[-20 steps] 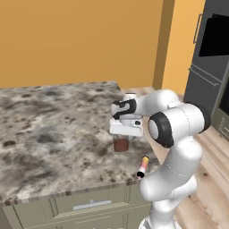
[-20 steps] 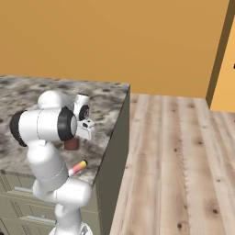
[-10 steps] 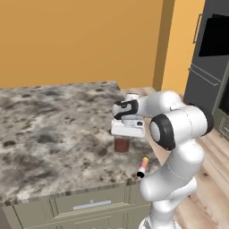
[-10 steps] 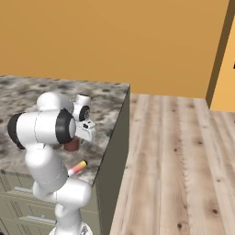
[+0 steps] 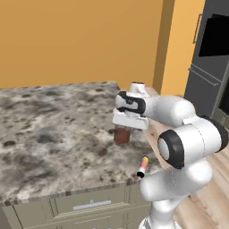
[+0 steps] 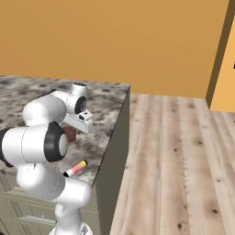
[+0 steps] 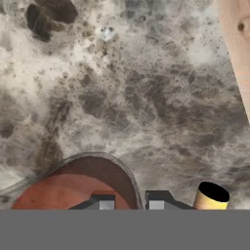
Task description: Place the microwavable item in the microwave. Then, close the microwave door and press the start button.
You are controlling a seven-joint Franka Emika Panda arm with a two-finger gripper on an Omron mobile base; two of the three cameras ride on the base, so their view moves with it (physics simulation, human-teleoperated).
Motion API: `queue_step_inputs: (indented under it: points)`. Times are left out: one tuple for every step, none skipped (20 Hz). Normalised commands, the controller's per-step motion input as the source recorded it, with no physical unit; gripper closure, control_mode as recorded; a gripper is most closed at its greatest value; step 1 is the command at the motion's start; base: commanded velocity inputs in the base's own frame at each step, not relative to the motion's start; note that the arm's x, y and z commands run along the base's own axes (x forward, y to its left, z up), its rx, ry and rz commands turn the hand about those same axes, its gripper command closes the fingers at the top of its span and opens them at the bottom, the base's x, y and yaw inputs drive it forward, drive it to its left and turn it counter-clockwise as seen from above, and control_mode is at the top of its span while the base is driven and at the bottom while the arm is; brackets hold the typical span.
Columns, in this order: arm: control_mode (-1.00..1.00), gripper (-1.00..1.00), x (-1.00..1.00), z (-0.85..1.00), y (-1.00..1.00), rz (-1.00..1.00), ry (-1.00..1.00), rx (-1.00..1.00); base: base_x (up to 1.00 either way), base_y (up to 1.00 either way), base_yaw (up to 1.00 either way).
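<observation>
So the grey-and-brown speckled stone surface [image 5: 49, 120] stretches off to the left with nothing much on it. Near its right edge, already lifted off it, is the small reddish-brown squat cylinder cup [image 5: 122, 134], and the white arm's two-finger tool [image 5: 126, 124] is right over it. From the hand view the fingertips [image 7: 102, 202] look pinched narrow over the cup's rim [image 7: 73, 188], so I'd say it's clamped on the rim or one wall rather than around the whole body.

That's my worry: a grip on just the edge could let it tip or slide out as it's carried. Just right of it, near the front edge, lies a slim pink-yellow-black stick [image 5: 143, 167], which a swinging arm could knock to the floor. The black microwave [image 5: 215, 36] is well apart, far right, so it's a long carry.
</observation>
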Motion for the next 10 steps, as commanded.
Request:
queue_step_inputs:
  points:
    - [-1.00,1.00,-0.46,1.00,-0.03,-0.07,-0.28,0.00,0.00,0.00,0.00]
    - [-1.00,1.00,-0.45,1.00,0.00,-0.08,-0.23,0.00,0.00,0.00,0.00]
    - [-1.00,1.00,-0.53,0.99,0.00,-0.09,-0.23,0.00,0.00,0.00,0.00]
    - [-1.00,1.00,-0.58,0.97,0.00,-0.09,-0.17,0.00,0.00,0.00,0.00]
    - [-1.00,1.00,-0.72,0.96,0.00,-0.10,-0.17,0.00,0.00,0.00,0.00]
    - [-1.00,1.00,-0.81,0.86,0.00,-0.10,-0.13,0.00,0.00,0.00,0.00]
    - [-1.00,1.00,-0.90,0.61,-0.07,-0.09,0.00,0.00,0.00,0.00,0.00]
    - [-1.00,1.00,-0.93,0.46,-0.13,-0.12,0.00,0.02,0.00,0.00,0.00]
    - [-1.00,1.00,-0.99,0.33,-0.18,-0.13,0.00,0.03,0.00,0.00,0.00]
    - [-1.00,1.00,-1.00,0.28,-0.19,-0.15,0.00,0.04,0.00,0.00,0.00]
